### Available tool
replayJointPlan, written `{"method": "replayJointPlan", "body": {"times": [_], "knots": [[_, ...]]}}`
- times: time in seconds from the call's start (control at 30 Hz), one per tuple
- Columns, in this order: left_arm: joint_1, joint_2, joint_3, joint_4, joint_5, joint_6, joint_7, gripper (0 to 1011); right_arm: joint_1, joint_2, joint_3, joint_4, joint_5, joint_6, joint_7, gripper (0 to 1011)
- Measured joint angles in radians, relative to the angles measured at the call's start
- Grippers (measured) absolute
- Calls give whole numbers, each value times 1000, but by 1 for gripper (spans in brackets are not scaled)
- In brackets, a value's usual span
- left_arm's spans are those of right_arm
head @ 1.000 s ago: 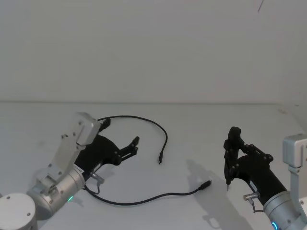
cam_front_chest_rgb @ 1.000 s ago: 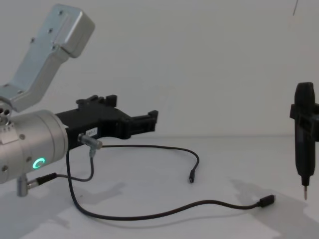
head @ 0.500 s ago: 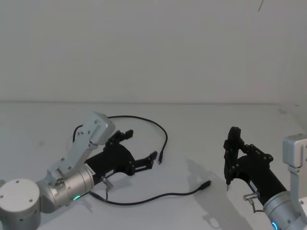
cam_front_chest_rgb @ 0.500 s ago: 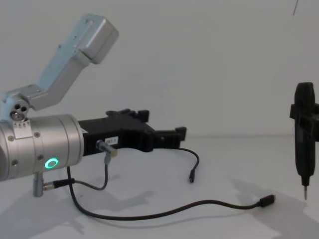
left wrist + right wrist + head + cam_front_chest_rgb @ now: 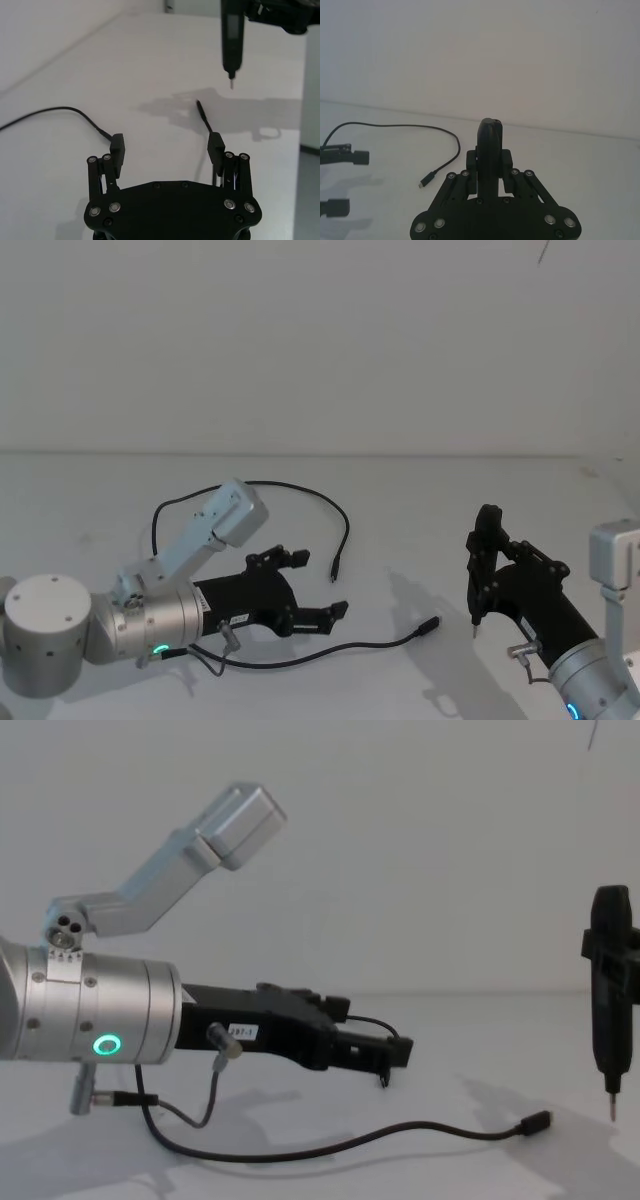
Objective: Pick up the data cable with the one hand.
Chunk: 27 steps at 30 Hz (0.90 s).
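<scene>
The left gripper [image 5: 318, 585] reaches out low over the white table [image 5: 450, 500], nose tipped slightly down. Its two fingers are spread wide apart, and there is nothing between them but bare tabletop. It has hold of nothing.

The data cable [image 5: 347, 525] lies loose on the table around that gripper. One stretch curves round behind and to the far side of it and comes back in, ending in a small plug [image 5: 107, 135] just ahead of one fingertip, close but apart from it. The other stretch runs on the near side, passes under the other finger [image 5: 215, 143] and goes on past the tip to the second plug [image 5: 431, 624], which lies well out in front of the gripper. So each finger has a cable end ahead of it, and neither end sits inside the gap. From the chest view the gripper seems to hang a little clear of the table; I cannot tell whether any part of it touches the cable.

Farther out, beyond the second plug, the right gripper [image 5: 490, 157] hangs above the table, closed on a black pen-shaped tool [image 5: 610, 980] whose thin metal tip points down.
</scene>
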Motion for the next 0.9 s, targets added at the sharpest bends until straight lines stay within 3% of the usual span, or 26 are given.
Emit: {"method": "replayJointPlan", "body": {"times": [0.47,0.9], "knots": [[-93,12,64,84,-17,54,-145,1001,0,0,0,0,0,0,0,279],[-153,-8,119,160,-12,60,-213,1001,0,0,0,0,0,0,0,279]]}}
